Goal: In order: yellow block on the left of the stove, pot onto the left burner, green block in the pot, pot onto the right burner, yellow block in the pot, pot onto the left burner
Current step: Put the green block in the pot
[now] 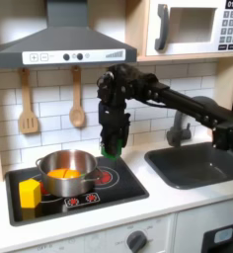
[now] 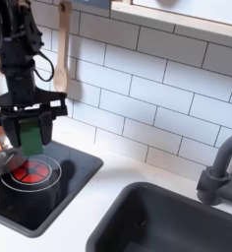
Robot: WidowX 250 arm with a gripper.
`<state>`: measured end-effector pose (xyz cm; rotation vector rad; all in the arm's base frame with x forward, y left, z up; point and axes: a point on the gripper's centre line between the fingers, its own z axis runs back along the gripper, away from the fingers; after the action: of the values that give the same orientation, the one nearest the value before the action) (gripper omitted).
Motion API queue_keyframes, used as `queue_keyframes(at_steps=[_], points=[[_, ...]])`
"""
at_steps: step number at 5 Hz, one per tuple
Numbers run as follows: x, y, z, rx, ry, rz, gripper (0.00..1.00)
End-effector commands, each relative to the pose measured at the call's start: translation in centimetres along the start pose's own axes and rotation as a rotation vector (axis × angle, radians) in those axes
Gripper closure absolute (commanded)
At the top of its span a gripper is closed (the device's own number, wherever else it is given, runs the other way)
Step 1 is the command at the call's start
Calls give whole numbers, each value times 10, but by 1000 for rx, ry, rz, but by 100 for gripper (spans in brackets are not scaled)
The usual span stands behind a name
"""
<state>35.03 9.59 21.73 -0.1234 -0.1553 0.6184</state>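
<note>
Gripper [image 1: 112,150], mid-frame, seems to clamp the green block [image 2: 33,130], with the pot [image 1: 66,170] just lower-left of it.

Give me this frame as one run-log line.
gripper: shut on green block, above stove | pot: on one burner, orange piece inside | yellow block: beside pot

Pot [image 1: 67,172] fills stove [image 1: 128,187] middle; yellow block [image 1: 30,192] crowds first exterior view's left edge.
</note>
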Motion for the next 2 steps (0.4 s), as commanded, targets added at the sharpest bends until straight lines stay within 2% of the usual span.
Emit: queue_keyframes(at_steps=[1,2], points=[[6,8,1,-3,-26,10,100],[9,11,0,-5,-23,21,100]])
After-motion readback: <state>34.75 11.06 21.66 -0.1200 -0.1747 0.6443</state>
